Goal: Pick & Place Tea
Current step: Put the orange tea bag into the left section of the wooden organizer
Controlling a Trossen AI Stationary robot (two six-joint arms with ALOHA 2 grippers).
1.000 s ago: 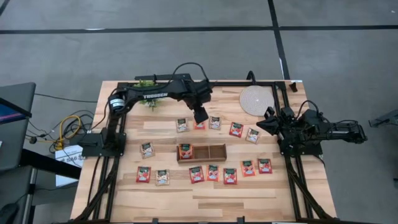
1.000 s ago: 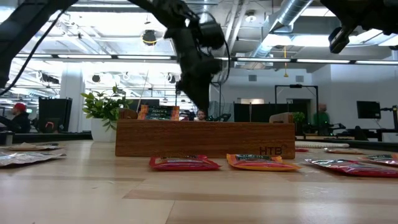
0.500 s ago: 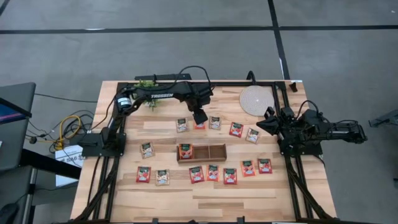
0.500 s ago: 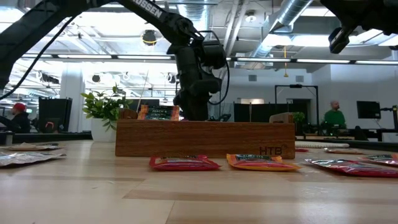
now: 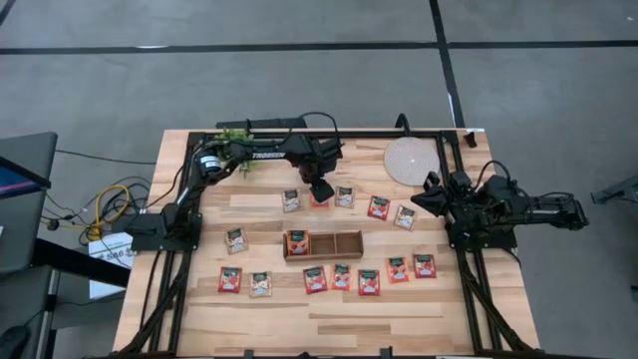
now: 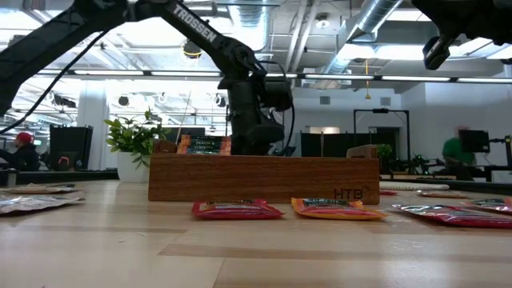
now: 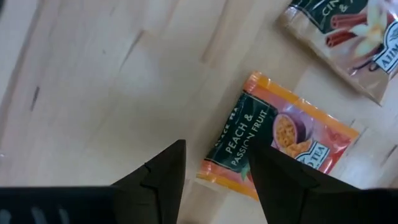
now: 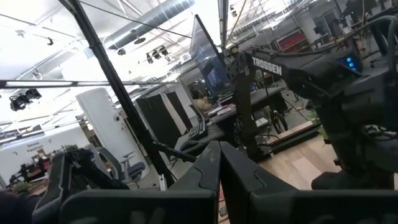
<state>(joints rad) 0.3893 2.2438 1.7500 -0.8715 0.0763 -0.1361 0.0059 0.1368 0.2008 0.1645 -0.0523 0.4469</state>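
High view: left gripper parked right over a red tea sachet in the back row, just behind the wooden three-compartment tray. More sachets to either side of it and a second row on the tray's other side. One sachet already sitting in the tray's end compartment. Right gripper folded up at its own edge of the table, well away, fingers pressed together.

Low view: left gripper down behind the tray, tips hidden by the wood. Two sachets lying flat in front, thin as anything.

Left wrist view: fingers apart, holding nothing, straddling the near edge of a peach and passion fruit sachet. Orange-red foil, dark green label panel, white lettering, fruit picture. A paler cinnamon one further out past the tips.

Handling, best guess: featherweight, floppy, crinkly foil, probably a bit slick and lying dead flat on the wood. Likely needs a straight-down pinch across the sealed edges or the slightly puffed middle. Not fragile, but easy to nudge sideways rather than lift.

Right wrist view: closed fingers, the left arm, a bit of table and the room beyond, no tea.
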